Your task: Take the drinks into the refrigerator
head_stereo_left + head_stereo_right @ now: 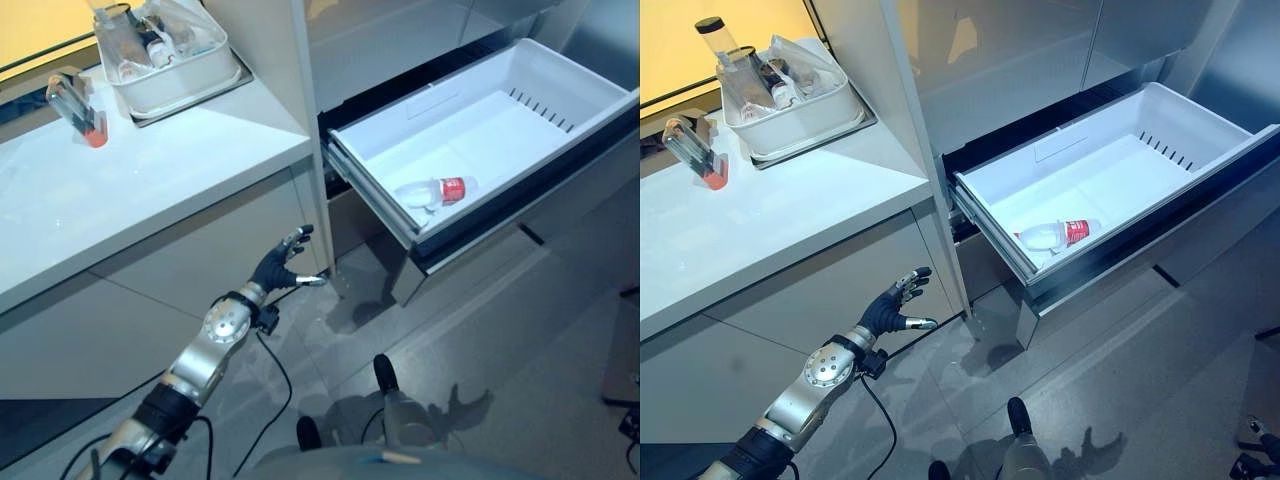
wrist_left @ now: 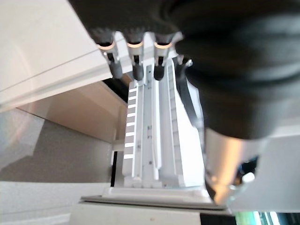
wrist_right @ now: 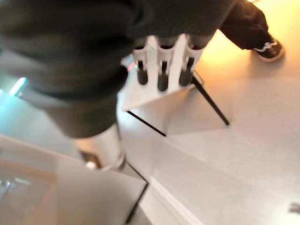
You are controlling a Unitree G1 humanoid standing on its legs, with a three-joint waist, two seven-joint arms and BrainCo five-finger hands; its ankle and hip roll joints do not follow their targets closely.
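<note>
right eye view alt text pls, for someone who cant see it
An open white refrigerator drawer holds one clear bottle with a red label lying on its side near the front. The robot's left hand is empty and open, below a white counter carrying a white bin of bottles.

I see 1 clear plastic bottle (image 1: 436, 191) with a red label and a red cap. It lies on its side in the white drawer (image 1: 560, 92) of the fridge, near the front wall. The drawer is pulled out wide. More clear bottles (image 1: 750, 72) stand up in a white tub (image 1: 810, 120) on the white counter (image 1: 770, 215), well apart from the drawer.
</note>
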